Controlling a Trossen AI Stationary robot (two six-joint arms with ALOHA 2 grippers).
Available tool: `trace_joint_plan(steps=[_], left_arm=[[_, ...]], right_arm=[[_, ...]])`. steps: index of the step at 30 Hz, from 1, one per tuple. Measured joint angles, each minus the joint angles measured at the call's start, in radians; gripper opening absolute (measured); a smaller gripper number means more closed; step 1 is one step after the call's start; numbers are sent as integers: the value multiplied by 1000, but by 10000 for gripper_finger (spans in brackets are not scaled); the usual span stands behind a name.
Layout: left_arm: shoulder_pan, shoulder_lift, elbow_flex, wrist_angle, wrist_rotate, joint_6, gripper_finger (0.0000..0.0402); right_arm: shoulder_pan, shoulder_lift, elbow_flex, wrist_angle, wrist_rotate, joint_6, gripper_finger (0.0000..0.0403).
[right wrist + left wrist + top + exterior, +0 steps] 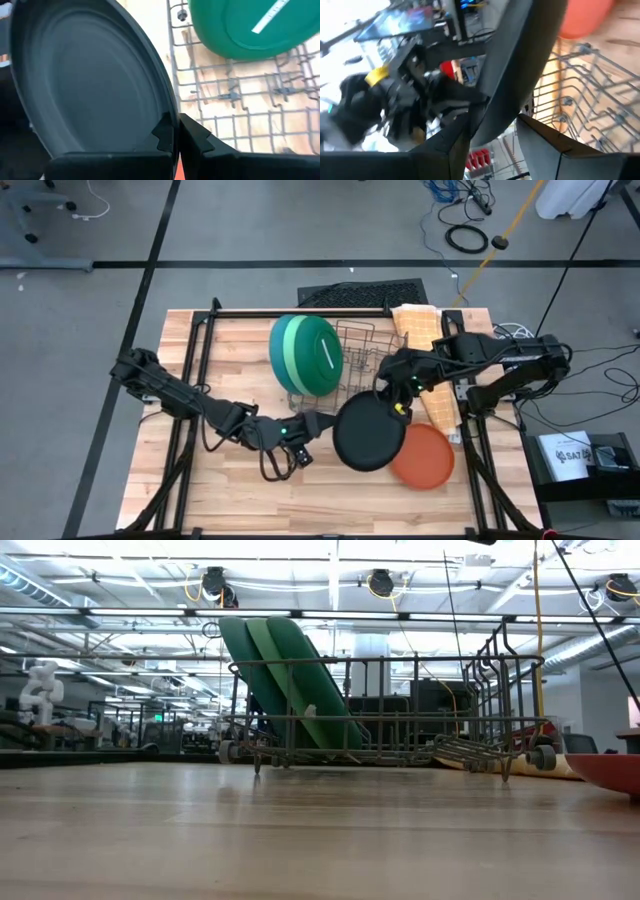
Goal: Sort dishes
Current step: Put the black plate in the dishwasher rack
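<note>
The black plate [368, 432] is off the table, between my two grippers, in front of the grey wire rack [352, 358]. My left gripper [316, 424] is part open around its left rim. My right gripper [393, 394] is shut on its far-right rim. The orange plate [423, 457] lies flat on the table, partly under the black plate's right edge. The light green, teal and dark green plates [305, 353] stand on edge in the rack's left end, leaning [285, 680]. My left gripper has the black plate's rim [492, 117] between its two fingers [457, 145], coming level from the table's left. The plate runs edge-on between them and is clear of the table. My right gripper pinches the plate's rim [172, 112] between its two fingertips [162, 132], one on each face, reaching from the right. The plate is lifted and tilted.
The rack [400, 725] takes up the table's far middle; its right half holds nothing. A folded yellow-orange cloth [428, 355] lies at the rack's right, under my right arm. Bare wood lies along the near edge [250, 500]. The table's metal frame runs along the left side [190, 360].
</note>
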Motion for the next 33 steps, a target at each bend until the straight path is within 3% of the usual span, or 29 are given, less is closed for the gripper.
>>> trace_joint_plan(steps=[9, 16, 20, 25, 33], left_arm=[[16, 48, 0, -8, 38, 23, 157], [17, 63, -3, -26, 5, 17, 42], [21, 64, -3, -28, -1, -64, 32], [28, 58, -1, -61, 2, -149, 32], [77, 57, 2, -110, 49, -317, 32]], right_arm=[[-29, 21, 0, 29, -32, -14, 0], [-31, 22, 2, 41, -29, -7, 0], [-31, 22, 2, 58, -19, -80, 5], [-1, 24, 1, 88, 68, -231, 57], [8, 25, 74, 94, 250, -400, 196]])
